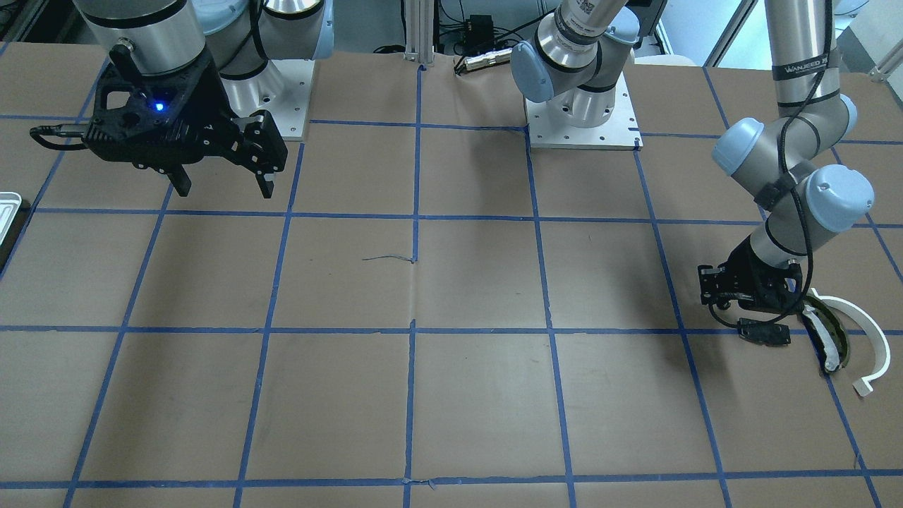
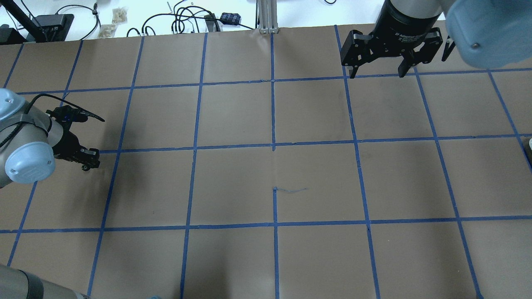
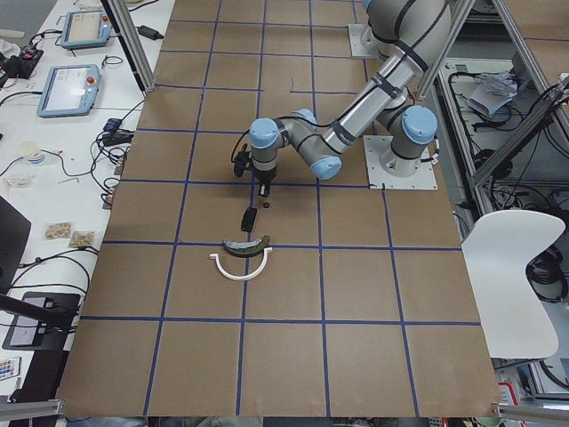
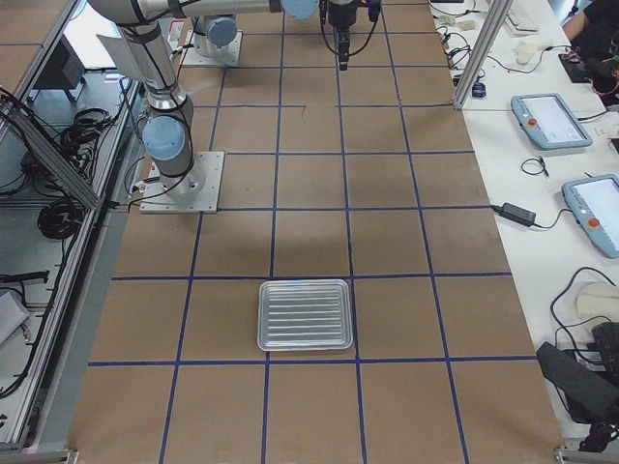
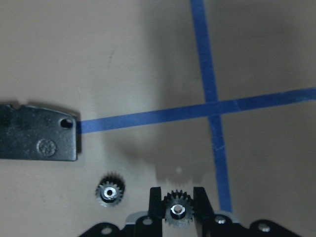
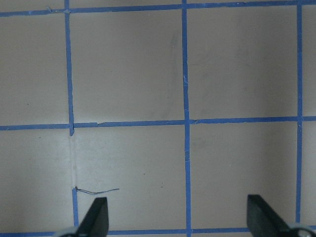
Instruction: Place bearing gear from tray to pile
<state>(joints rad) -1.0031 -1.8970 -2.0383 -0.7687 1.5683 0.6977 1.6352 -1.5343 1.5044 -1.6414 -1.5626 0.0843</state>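
My left gripper is shut on a small dark bearing gear, low over the table. A second small gear lies on the table just to its left. The pile's flat black plate lies beside it. In the front view the left gripper stands over the black plate, next to the olive-and-white curved piece and the white half-ring arc. The silvery tray shows nothing in it, far from the pile. My right gripper is open and empty, high above the table.
The table is brown paper with a grid of blue tape lines. The tray's edge shows at the far left of the front view. Cables and boxes lie beyond the table's far edge.
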